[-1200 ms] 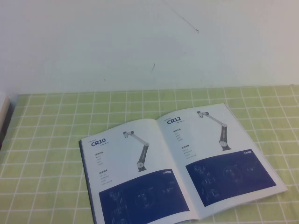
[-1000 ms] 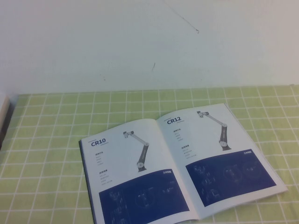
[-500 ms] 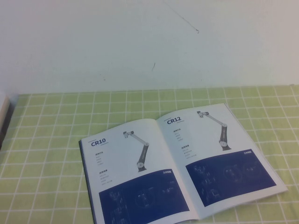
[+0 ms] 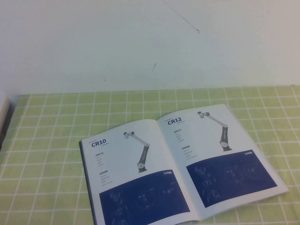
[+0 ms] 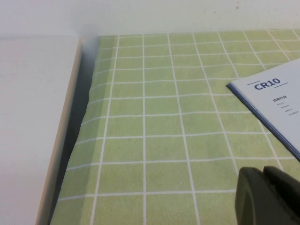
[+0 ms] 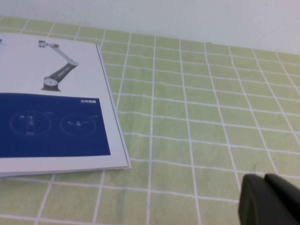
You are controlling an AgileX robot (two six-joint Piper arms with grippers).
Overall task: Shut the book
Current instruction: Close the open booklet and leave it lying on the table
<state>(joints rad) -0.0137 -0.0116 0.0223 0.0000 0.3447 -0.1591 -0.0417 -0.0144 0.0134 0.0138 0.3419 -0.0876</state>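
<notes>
From above, the book (image 4: 180, 166) lies open and flat on the green-checked tabletop (image 4: 56, 140). In the left wrist view, the left end effector (image 5: 265, 187) hovers near its CR10 page (image 5: 276, 93). In the right wrist view, the right end effector (image 6: 267, 197) hovers off the book's opposite edge. Whether either is open or closed cannot be told.

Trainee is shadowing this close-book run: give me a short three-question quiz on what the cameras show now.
1. True or false: the book lies open on the checked cloth.
2. Which heading is on the page toward the robot's right? A) CR10 B) CR12 C) CR16
3. Fill in: the left gripper and the right gripper each hover over the ____, clear of the book.
Key: 1 true. 2 B, the CR12 page. 3 cloth; left gripper beside the CR10 page, right gripper beside the CR12 page.
</notes>
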